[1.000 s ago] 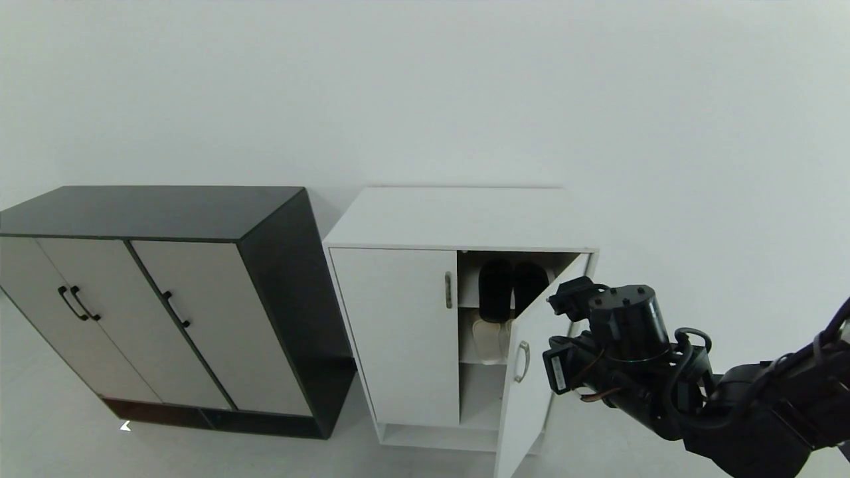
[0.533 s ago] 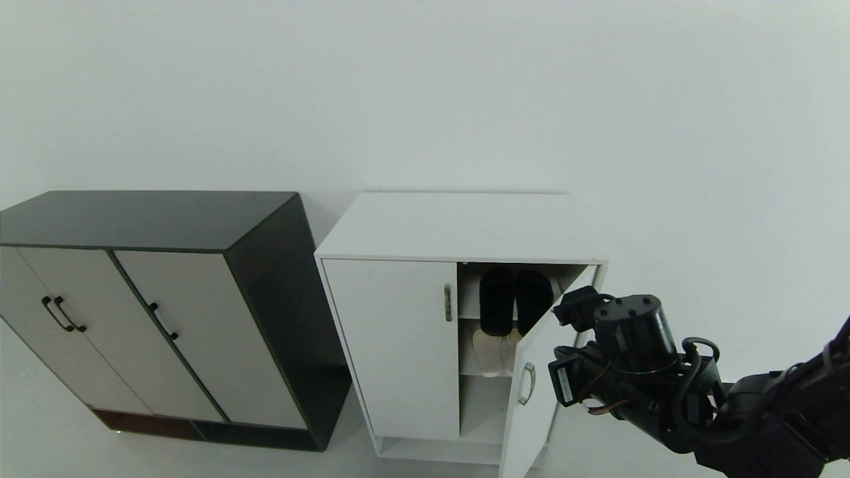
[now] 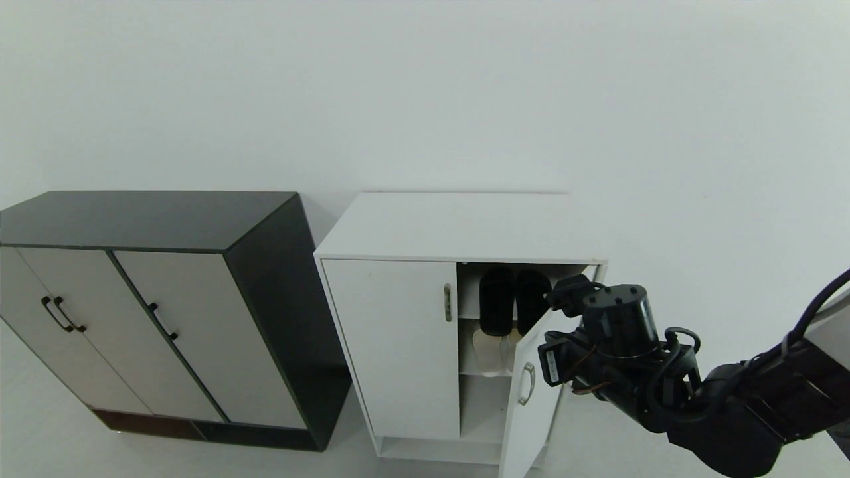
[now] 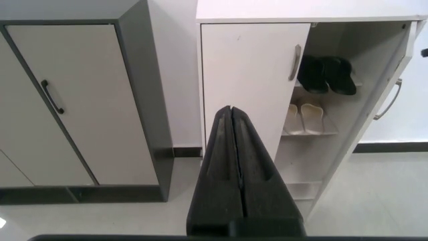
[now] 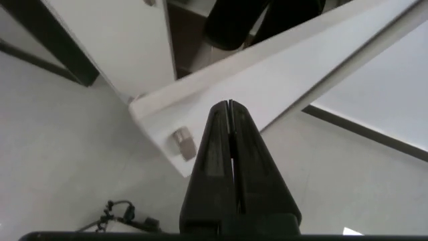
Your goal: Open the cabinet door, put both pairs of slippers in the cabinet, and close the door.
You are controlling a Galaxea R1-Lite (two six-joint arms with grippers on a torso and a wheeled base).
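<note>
Door [image 3: 531, 418] of the white cabinet [image 3: 458, 226], lower centre of the head view, stands partly ajar. Its upper outer face is just left of the right gripper [image 3: 563, 297], whose fingers are pressed together. Black slippers [image 3: 514, 299] lie on the upper shelf, with pale slippers [image 3: 491, 345] on the shelf beneath. The left gripper [image 4: 231, 110] is likewise pressed together, apart from the cabinet.

We face a plain pale wall [image 3: 425, 93], evenly lit, running the full width of the room at the far side. On the left stands a dark cabinet [image 3: 133, 219] with a black top and sides; its pale grey doors [image 3: 199, 332] are shut and carry black bar handles [image 3: 163, 320]. The floor [image 3: 40, 431] is light grey and smooth, and a dark skirting strip [image 4: 180, 152] runs along the wall's foot.
</note>
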